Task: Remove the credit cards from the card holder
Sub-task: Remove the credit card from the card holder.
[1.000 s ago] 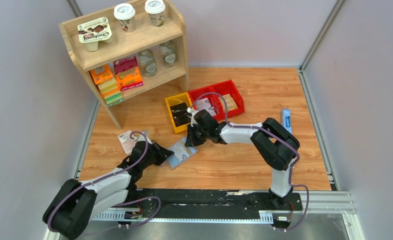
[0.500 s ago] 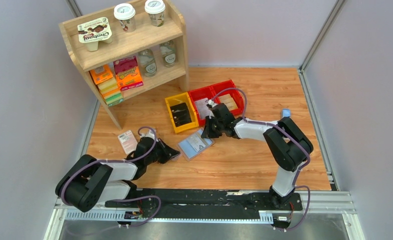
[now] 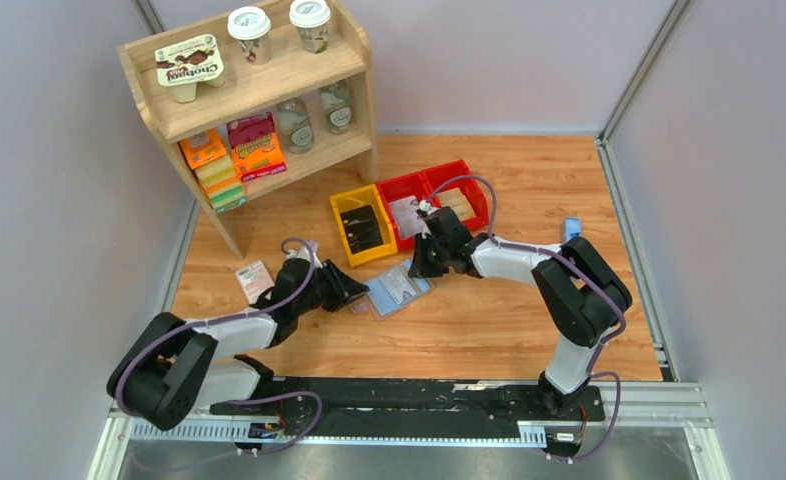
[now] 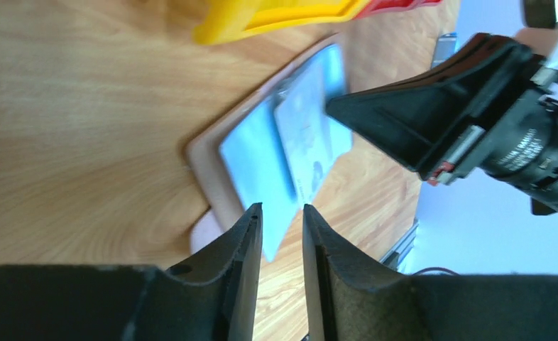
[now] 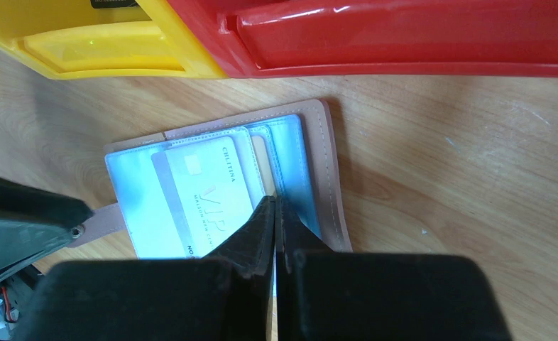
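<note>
The card holder [image 3: 397, 290] lies open on the wooden table, blue-grey inside up, brown rim showing. In the right wrist view the card holder [image 5: 312, 170] has a white card marked VIP [image 5: 205, 199] sticking out of its left pockets. My right gripper [image 5: 275, 200] is shut at the holder's right end, with a thin pale strip between its jaws; it also shows from above [image 3: 416, 268]. My left gripper [image 4: 282, 207] is narrowly open at the holder's left end, a pale blue corner [image 4: 276, 238] between its tips; it also shows from above [image 3: 359, 297].
A yellow bin [image 3: 361, 225] and red bins [image 3: 439, 195] stand just beyond the holder. A wooden shelf [image 3: 249, 90] with cups and packets stands at the back left. A pink-and-white packet [image 3: 254, 280] lies left, a narrow blue object [image 3: 572, 232] right.
The card holder slid right and toward the bins together with my right gripper. My left gripper followed it rightward and now sits at its left end.
</note>
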You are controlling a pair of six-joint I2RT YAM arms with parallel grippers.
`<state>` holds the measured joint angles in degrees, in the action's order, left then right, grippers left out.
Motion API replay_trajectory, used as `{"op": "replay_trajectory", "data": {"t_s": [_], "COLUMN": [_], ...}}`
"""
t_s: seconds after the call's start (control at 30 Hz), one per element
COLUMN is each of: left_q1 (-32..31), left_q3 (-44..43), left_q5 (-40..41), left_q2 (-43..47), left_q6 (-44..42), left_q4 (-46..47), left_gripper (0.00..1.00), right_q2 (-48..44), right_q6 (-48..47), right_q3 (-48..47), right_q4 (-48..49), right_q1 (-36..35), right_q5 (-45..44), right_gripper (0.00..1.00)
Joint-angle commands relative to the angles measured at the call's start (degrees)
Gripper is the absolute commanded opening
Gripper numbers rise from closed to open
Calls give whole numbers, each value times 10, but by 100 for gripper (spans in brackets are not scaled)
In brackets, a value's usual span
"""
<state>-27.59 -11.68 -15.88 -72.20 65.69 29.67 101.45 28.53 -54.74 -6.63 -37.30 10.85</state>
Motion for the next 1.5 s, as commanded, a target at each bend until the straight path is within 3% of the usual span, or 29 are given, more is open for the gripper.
{"op": "replay_trajectory", "data": {"t_s": [0.0, 0.17, 0.4, 0.87, 1.13, 1.47], "left_q1": [-28, -41, -102, -106, -106, -106], "left_q3": [-60, -65, -88, -91, -83, -58], "left_q5": [67, 95, 137, 162, 171, 172], "left_q2": [87, 88, -18, -179, -210, -216], "left_q6": [-21, 19, 47, 60, 77, 92], "left_q4": [-110, -94, -11, 114, 140, 197], "left_gripper": [37, 40, 42, 43, 35, 9], "right_q2": [16, 14, 22, 23, 16, 21], "right_q6": [-26, -9, 6, 3, -2, -4], "right_q3": [27, 34, 43, 59, 69, 67], "right_q4": [-94, -81, -66, -49, -43, -41], "right_q1": [8, 8, 8, 8, 8, 9], "right_q5": [-54, -48, -33, -13, -11, -9], "right_gripper": [0, 0, 0, 0, 0, 0]}}
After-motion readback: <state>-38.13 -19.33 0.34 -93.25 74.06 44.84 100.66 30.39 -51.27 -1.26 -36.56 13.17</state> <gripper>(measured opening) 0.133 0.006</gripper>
